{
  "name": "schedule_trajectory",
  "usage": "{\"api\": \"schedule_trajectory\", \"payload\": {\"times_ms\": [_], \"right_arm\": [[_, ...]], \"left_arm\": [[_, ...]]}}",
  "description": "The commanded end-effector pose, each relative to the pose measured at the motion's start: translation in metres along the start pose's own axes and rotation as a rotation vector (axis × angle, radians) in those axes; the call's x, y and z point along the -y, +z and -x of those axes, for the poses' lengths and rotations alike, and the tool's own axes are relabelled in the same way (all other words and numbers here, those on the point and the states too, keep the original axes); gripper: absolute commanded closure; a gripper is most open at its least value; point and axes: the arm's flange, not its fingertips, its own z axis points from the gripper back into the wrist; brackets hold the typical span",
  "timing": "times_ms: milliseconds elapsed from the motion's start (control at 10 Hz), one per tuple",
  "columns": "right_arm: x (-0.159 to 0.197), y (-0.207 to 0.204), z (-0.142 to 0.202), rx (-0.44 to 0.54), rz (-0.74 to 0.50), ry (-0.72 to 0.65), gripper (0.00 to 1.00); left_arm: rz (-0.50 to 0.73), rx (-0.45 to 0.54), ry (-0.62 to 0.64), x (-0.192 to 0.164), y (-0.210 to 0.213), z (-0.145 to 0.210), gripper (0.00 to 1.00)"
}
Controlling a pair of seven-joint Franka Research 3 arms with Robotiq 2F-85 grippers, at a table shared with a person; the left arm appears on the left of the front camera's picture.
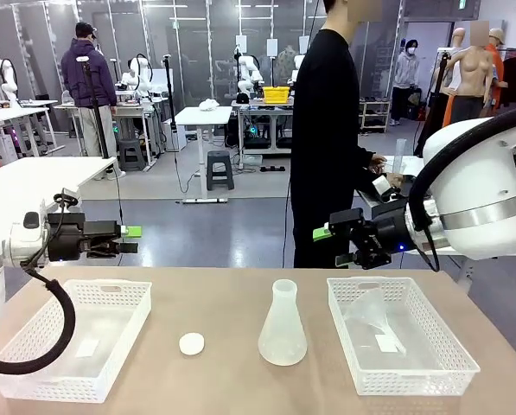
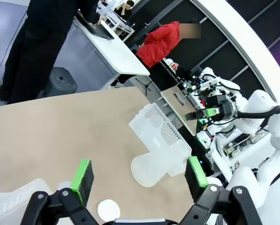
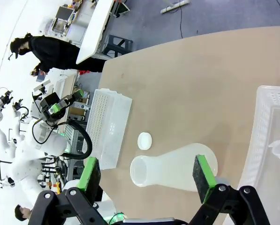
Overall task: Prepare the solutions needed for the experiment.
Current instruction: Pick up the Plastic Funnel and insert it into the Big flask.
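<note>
A clear conical flask (image 1: 283, 325) stands upright at the table's middle and looks empty; the solutions are out of view. A small white stopper disc (image 1: 191, 344) lies to its left. My left gripper (image 1: 131, 239) hovers open above the table's left side, pointing right. My right gripper (image 1: 328, 245) hovers open above the right side, pointing left. In the left wrist view the flask (image 2: 151, 169) and the disc (image 2: 108, 209) sit between the open green fingertips (image 2: 82, 176). The right wrist view shows the flask (image 3: 172, 166) and the disc (image 3: 145, 140) below the open gripper (image 3: 147, 172).
A white mesh basket (image 1: 33, 341) holding a small white slip sits at the left. Another basket (image 1: 430, 346) at the right holds a clear plastic funnel (image 1: 368, 309). A person in black (image 1: 322, 130) stands at the far edge, hands at a side table.
</note>
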Motion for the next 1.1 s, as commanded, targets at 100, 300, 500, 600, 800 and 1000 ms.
{"api": "schedule_trajectory", "payload": {"times_ms": [100,300,500,600,800,1000], "right_arm": [[0.000,0.000,0.000,0.000,0.000,0.000,0.00],[-0.001,-0.002,-0.006,0.020,-0.105,0.022,0.00],[0.004,0.001,-0.005,0.004,-0.136,0.022,0.00],[0.006,0.002,-0.006,0.000,-0.161,0.019,0.00],[0.007,0.003,-0.008,0.004,-0.184,0.012,0.00],[0.007,0.001,-0.011,-0.002,-0.231,-0.011,0.00]], "left_arm": [[0.000,0.000,0.000,0.000,0.000,0.000,0.00],[-0.055,-0.007,0.280,-0.005,-0.004,-0.013,0.00],[-0.002,-0.133,0.490,0.000,0.006,-0.015,0.00],[0.075,-0.188,0.524,-0.002,0.010,-0.010,0.00],[0.185,-0.239,0.528,-0.003,0.016,-0.011,0.00],[0.318,-0.263,0.549,-0.006,0.015,-0.010,0.00]]}}
